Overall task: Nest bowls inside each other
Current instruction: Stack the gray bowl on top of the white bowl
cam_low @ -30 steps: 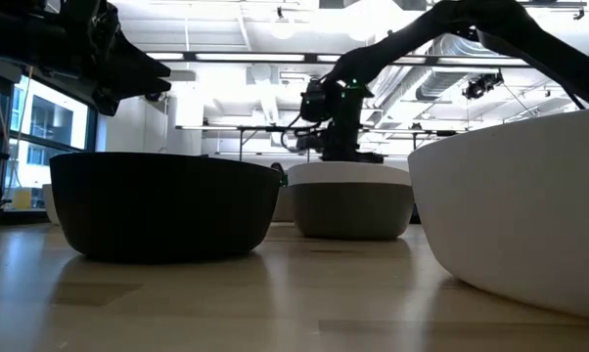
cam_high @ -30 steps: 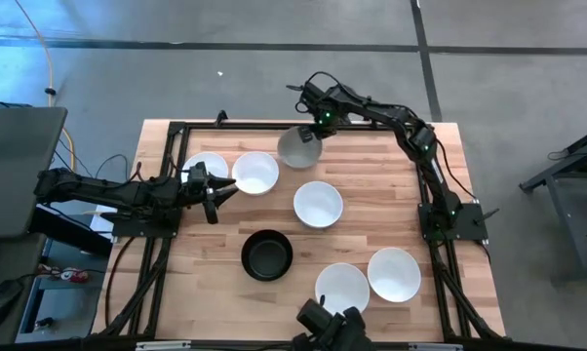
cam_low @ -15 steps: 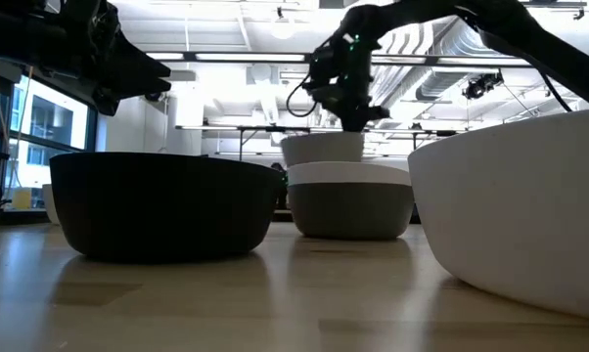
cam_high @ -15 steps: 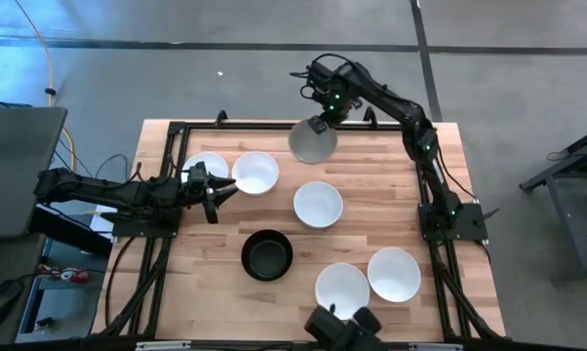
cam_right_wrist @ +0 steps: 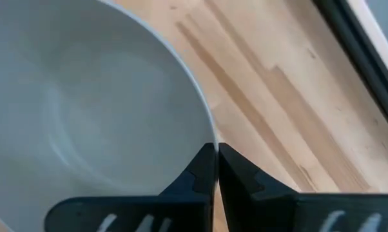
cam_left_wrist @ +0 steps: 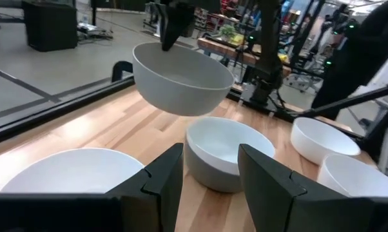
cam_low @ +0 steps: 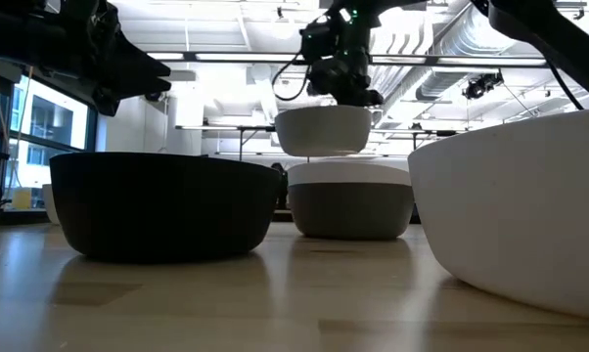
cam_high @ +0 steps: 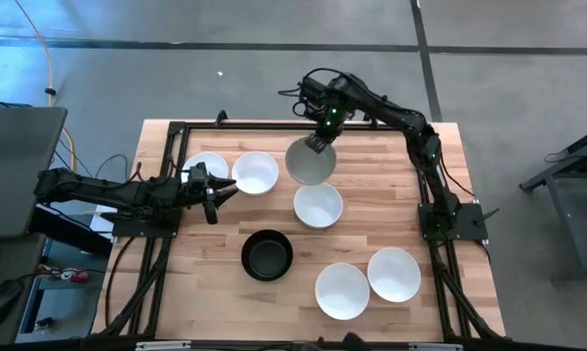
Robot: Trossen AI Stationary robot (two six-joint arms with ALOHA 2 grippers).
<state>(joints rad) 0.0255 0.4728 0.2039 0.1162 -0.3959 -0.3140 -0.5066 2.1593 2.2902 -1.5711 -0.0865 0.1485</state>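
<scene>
Our right gripper (cam_high: 320, 142) pinching the smooth light grey bowl's (cam_high: 309, 162) rim, airborne above the white bowl (cam_high: 318, 205); left gripper (cam_high: 218, 192) parted, idle.

Wood table (cam_high: 371, 210): 7 bowls (cam_high: 318, 205).

Grey concrete floor (cam_high: 274, 24) surrounds the wooden table (cam_high: 371, 239); ceiling strip lights (cam_low: 226, 57) and ducts (cam_low: 441, 83) hang overhead.

light grey bowl (cam_high: 309, 162), black bowl (cam_high: 267, 254), white bowls (cam_high: 343, 291), pale striped wood table (cam_high: 371, 175)
</scene>
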